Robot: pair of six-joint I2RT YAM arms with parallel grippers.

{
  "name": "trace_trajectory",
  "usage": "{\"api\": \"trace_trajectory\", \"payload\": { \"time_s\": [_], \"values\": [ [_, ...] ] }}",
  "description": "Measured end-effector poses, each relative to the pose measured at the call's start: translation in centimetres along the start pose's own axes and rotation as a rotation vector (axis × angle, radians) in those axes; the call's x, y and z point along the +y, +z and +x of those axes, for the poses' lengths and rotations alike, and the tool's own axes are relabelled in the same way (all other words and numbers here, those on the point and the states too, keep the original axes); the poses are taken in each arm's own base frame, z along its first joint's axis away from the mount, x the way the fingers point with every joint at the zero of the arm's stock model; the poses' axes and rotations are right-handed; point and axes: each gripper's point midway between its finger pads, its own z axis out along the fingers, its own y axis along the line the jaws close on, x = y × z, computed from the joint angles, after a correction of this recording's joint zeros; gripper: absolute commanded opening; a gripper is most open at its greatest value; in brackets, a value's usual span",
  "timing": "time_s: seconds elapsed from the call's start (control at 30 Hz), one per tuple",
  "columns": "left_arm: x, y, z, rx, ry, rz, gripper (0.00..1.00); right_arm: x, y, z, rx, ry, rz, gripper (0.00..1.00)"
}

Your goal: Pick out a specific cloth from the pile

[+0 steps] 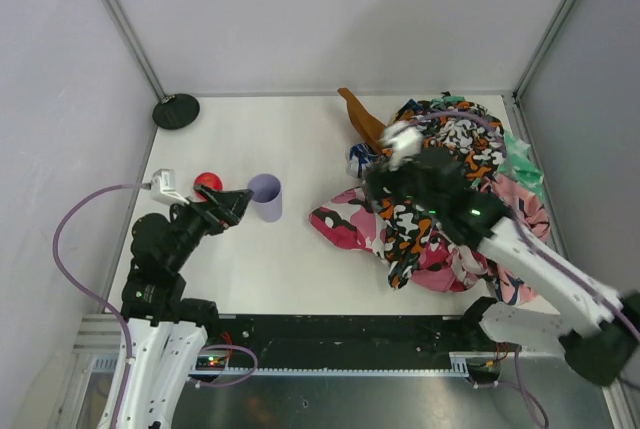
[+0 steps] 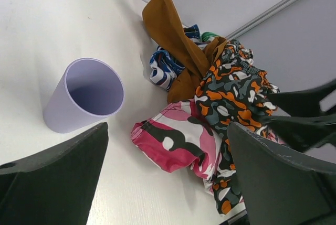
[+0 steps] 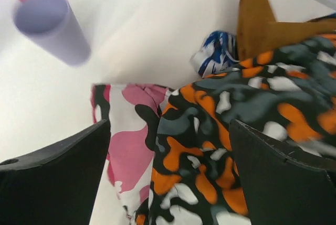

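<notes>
The rust-brown cloth [image 1: 361, 119] sticks out of the back left of the pile [image 1: 455, 199], partly buried under orange-black-white camouflage cloth [image 1: 465, 144]. It also shows in the left wrist view [image 2: 169, 31] and the right wrist view [image 3: 256, 20]. My right gripper [image 1: 384, 181] is open and empty, hovering over the pile's left part, with orange camouflage cloth [image 3: 220, 146] and pink camouflage cloth [image 3: 126, 146] below its jaws [image 3: 170, 178]. My left gripper [image 1: 238, 201] is open and empty [image 2: 168, 183], beside a lilac cup [image 1: 265, 196], well left of the pile.
The lilac cup [image 2: 86, 96] stands upright left of the pile; a red ball [image 1: 207, 182] lies beside it. A black disc [image 1: 176, 110] sits at the back left. A blue-white cloth [image 2: 163, 67] lies under the brown one. Mint green cloth [image 1: 520, 164] is by the right wall.
</notes>
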Motion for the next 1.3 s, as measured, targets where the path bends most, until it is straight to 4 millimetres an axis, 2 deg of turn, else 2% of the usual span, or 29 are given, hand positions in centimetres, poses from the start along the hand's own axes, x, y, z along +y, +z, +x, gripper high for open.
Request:
{"api": "trace_trajectory", "payload": {
  "time_s": [0.03,0.1,0.17,0.27,0.33,0.4,0.53,0.6,0.67,0.77,0.8,0.87,1.0,1.13,1.2,1.3],
  "values": [
    [0.0,0.0,0.0,0.001,0.0,0.0,1.0,1.2,1.3,0.6,0.05,-0.078,-0.007,0.99],
    [0.0,0.1,0.0,0.002,-0.001,-0.001,1.0,2.8,3.8,3.4,0.178,-0.231,-0.01,0.99],
    [0.0,0.1,0.0,0.004,-0.001,-0.002,1.0,3.3,5.3,7.5,0.33,-0.38,0.002,0.99],
    [0.1,0.2,0.1,0.009,-0.002,-0.002,1.0,2.3,6.1,13.6,0.564,-0.554,0.035,0.99],
    [0.1,0.2,0.2,0.01,-0.003,-0.002,1.0,1.1,6.2,16.1,0.673,-0.609,0.06,0.99],
    [0.1,0.2,0.2,0.01,-0.003,-0.002,1.0,0.3,6.3,17.5,0.738,-0.633,0.074,0.99],
    [0.1,0.2,0.2,0.01,-0.002,-0.001,1.0,-0.8,7.1,19.0,0.816,-0.636,0.101,0.98],
    [0.1,0.2,0.2,0.01,-0.002,-0.001,1.0,-1.4,7.6,19.8,0.849,-0.64,0.12,0.91],
    [0.1,0.2,0.2,0.009,-0.002,-0.001,1.0,-2.1,8.3,20.7,0.877,-0.647,0.144,0.78],
    [0.1,0.2,0.2,0.007,-0.002,0.0,1.0,-3.0,9.0,21.2,0.896,-0.653,0.187,0.53],
    [0.1,0.2,0.1,0.006,-0.002,0.0,1.0,-3.2,9.2,21.1,0.895,-0.648,0.199,0.48],
    [0.2,0.2,0.1,0.005,-0.004,-0.005,1.0,-3.8,9.3,20.9,0.886,-0.62,0.222,0.45],
    [0.3,1.2,-0.1,0.022,-0.013,-0.024,1.0,-4.5,9.2,20.4,0.85,-0.54,0.251,0.46],
    [-0.6,3.9,-1.0,0.072,-0.015,-0.031,1.0,-4.7,8.3,20.4,0.803,-0.474,0.258,0.47],
    [-1.9,6.4,-0.8,0.125,0.011,-0.022,1.0,-4.6,7.9,20.7,0.787,-0.457,0.257,0.47],
    [-4.9,11.1,0.1,0.215,0.09,0.006,1.0,-4.6,7.3,21.2,0.762,-0.442,0.254,0.49]
  ]
}}
